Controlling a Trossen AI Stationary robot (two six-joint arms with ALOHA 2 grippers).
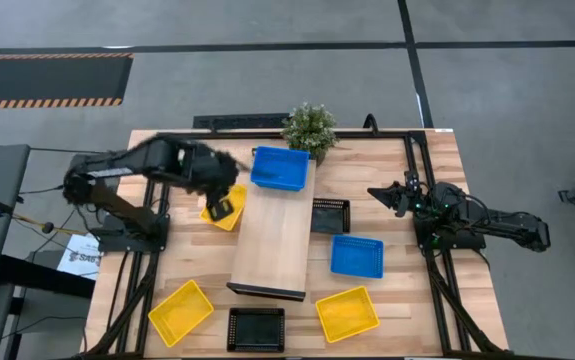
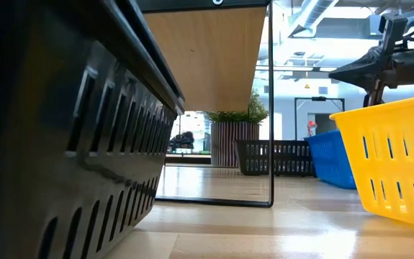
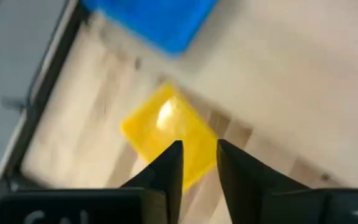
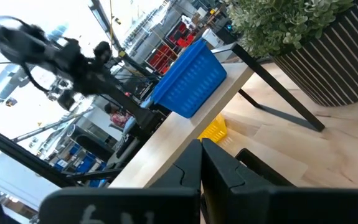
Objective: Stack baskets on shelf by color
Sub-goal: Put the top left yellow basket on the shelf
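Seen from above, a long light-wood shelf [image 1: 275, 243] lies down the middle of the bench [image 1: 427, 310], with one blue basket [image 1: 279, 167] on its far end beside a small potted plant [image 1: 309, 128]. The left end effector [image 1: 223, 207] hangs over a yellow basket [image 1: 224, 209] that sits on the bench just beside the shelf's left edge; in the left wrist view its two fingers stand a little apart above the yellow basket, gripping nothing. The right end effector [image 1: 385, 194] waits at the bench's right side, fingers pressed together and empty. Loose on the bench are a second blue basket [image 1: 356, 256], two more yellow baskets [image 1: 180, 311] and two black baskets [image 1: 256, 327]. The danger I judge from here: the fingers look barely parted, so coming down they could land on the basket's rim rather than straddle it, tipping it or shoving it against the shelf's frame.
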